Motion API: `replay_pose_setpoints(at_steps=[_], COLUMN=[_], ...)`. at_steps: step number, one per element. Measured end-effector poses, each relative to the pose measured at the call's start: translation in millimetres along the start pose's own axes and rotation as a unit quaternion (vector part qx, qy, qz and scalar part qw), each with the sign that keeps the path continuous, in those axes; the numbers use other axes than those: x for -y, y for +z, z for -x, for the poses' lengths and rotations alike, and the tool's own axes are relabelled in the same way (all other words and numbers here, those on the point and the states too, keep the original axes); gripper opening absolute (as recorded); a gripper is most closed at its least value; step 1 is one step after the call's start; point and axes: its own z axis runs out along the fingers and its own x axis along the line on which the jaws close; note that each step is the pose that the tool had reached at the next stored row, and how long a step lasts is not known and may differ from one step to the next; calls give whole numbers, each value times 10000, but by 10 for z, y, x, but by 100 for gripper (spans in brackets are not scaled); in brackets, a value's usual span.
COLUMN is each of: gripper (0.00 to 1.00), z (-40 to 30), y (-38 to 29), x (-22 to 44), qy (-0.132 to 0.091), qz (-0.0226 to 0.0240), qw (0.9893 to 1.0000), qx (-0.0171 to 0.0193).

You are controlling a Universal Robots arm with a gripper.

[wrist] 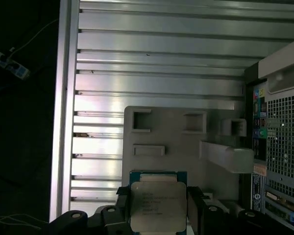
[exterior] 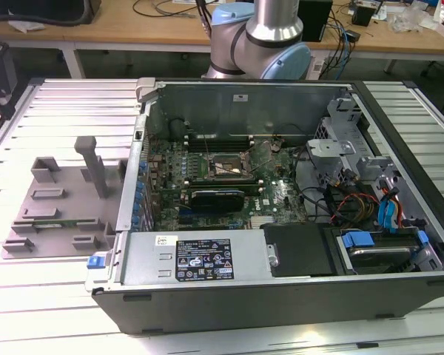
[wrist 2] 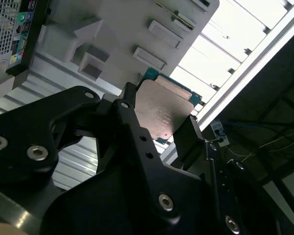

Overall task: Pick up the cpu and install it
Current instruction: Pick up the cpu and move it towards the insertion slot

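Between the jaws, snug, the cpu

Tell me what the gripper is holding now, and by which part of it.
The gripper holds the cpu by two opposite edges, with its fingers pressed against them.

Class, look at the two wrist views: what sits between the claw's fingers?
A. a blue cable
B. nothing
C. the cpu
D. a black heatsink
C: in the first wrist view the cpu, with its silvery plate showing, sits clamped in the claw, with the grey tray behind it.
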Motion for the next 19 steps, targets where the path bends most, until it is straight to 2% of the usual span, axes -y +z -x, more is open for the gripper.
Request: replay_pose_setpoints(at_steps=[4, 11, 14, 19], gripper=[55, 55, 55, 55], z=[2, 7, 9, 87], y=[-88, -291, -298, -295], x=[-7, -19, -20, -17], qy=[0, 0, 0, 0], qz=[0, 0, 0, 0], qw=[10000, 10000, 10000, 10000], qx=[0, 0, 0, 1])
